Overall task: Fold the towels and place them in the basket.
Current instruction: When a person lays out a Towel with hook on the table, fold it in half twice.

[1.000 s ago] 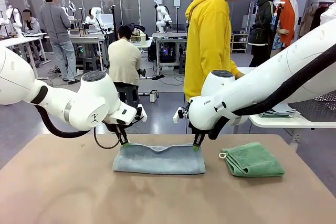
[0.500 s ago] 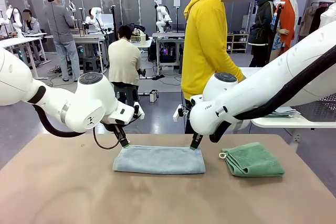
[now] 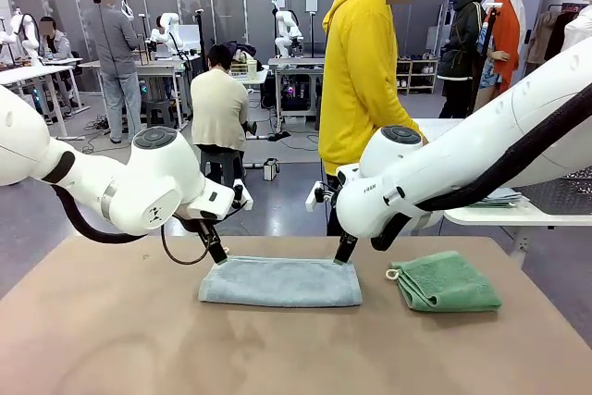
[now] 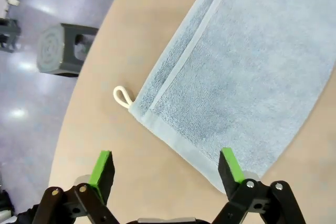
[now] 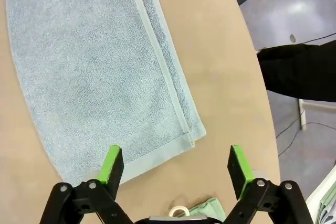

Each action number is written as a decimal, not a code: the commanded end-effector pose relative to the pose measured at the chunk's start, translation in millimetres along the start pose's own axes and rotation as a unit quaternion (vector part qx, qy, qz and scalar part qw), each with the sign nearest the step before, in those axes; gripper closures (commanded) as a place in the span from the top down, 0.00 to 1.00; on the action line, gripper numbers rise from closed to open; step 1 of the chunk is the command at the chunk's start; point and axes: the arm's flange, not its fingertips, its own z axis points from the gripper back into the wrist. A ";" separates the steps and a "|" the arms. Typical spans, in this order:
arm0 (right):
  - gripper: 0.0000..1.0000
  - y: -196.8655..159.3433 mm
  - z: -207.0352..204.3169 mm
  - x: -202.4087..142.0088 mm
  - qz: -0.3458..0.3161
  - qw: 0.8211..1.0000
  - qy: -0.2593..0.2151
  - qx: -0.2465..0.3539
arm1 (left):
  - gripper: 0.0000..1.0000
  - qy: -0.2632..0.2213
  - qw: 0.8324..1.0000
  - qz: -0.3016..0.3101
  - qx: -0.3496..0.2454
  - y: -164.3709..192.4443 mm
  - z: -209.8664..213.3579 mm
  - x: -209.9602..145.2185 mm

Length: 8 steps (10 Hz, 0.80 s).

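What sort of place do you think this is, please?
Probably a robotics lab or workshop: the white left arm and right arm reach over a grey-blue towel on the table, with cluttered workbenches and people behind.

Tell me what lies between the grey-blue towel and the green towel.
Bare table, in the front view; the white loop of the green towel pokes in.

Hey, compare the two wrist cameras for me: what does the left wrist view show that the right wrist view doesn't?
Left wrist, not right: the grey-blue towel has a white loop at its corner, and a dark stool stands on the floor. Right wrist, not left: a corner of the mint green towel, at the bottom edge. Both: the grey-blue towel lying on the tan table, with the left pincer or right pincer open at one end of it, gripping nothing.
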 end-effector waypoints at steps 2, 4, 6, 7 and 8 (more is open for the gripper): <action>1.00 -2.2 -0.9 -0.4 0.000 1.000 -0.001 -0.003 | 1.00 0.001 1.000 -0.002 0.004 3.7 -0.6 0.7; 1.00 0.2 -0.9 -0.3 0.000 1.000 0.000 0.000 | 1.00 0.000 1.000 -0.001 0.001 0.1 -0.1 0.2; 1.00 6.9 29.8 8.7 -0.099 0.995 0.020 -0.010 | 1.00 0.004 0.998 0.064 0.016 0.2 30.5 -3.4; 1.00 11.5 42.6 10.1 -0.139 0.990 0.024 -0.009 | 1.00 0.044 0.994 0.104 0.013 -2.9 44.7 -12.6; 1.00 16.8 52.2 9.0 -0.193 0.980 0.043 -0.017 | 1.00 0.075 0.987 0.144 0.001 -10.3 57.3 -24.0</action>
